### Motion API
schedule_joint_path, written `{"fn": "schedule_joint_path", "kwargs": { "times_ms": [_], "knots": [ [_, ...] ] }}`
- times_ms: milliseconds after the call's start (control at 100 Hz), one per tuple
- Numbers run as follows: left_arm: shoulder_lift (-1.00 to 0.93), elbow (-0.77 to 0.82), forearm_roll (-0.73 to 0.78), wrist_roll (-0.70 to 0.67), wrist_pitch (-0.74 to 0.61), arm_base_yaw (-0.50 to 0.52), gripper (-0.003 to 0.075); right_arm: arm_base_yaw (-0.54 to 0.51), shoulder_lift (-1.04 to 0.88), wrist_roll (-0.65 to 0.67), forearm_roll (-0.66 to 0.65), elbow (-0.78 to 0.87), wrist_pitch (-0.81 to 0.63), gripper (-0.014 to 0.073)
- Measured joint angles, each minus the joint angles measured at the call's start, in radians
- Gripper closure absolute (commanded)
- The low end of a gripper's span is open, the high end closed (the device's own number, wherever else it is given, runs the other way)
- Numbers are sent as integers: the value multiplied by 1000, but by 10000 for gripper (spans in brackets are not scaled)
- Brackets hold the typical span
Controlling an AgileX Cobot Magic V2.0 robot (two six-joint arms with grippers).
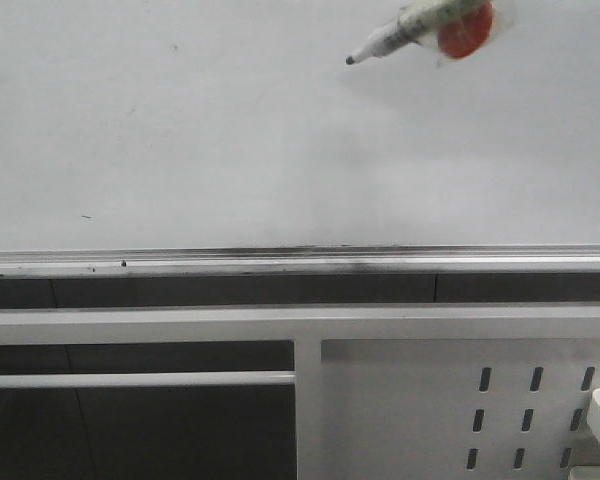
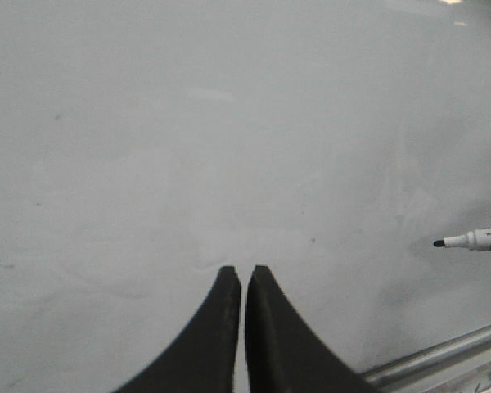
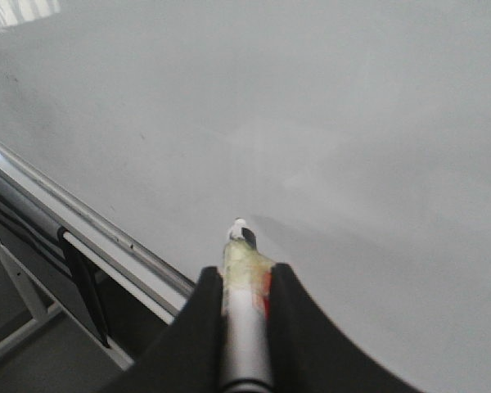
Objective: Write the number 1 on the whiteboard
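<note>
The right tool [image 3: 245,282] is gripping a marker [image 1: 400,33] near the upper right of the still unmarked whiteboard [image 1: 180,120], the left tool [image 2: 244,282] is idling nearly closed, so touching tip to board comes next.

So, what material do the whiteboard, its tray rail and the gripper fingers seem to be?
The whiteboard looks like a glossy coated panel, with soft reflections. The tray rail looks like silver metal with a brushed sheen. The right gripper fingers look like matte black plastic or rubber; I cannot tell which.
</note>
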Motion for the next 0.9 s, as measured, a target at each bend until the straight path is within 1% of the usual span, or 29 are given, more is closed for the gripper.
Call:
{"fn": "schedule_joint_path", "kwargs": {
  "times_ms": [230,480,610,900],
  "knots": [
    [0,2,0,0,-26,2,740,2,47,0,-4,-22,-23,664],
    [0,2,0,0,-29,2,740,2,119,0,-50,-55,-71,664],
    [0,2,0,0,-29,2,740,2,149,3,-59,-58,-73,664],
    [0,2,0,0,-29,2,740,2,291,3,-59,-43,-67,664]
  ]
}}
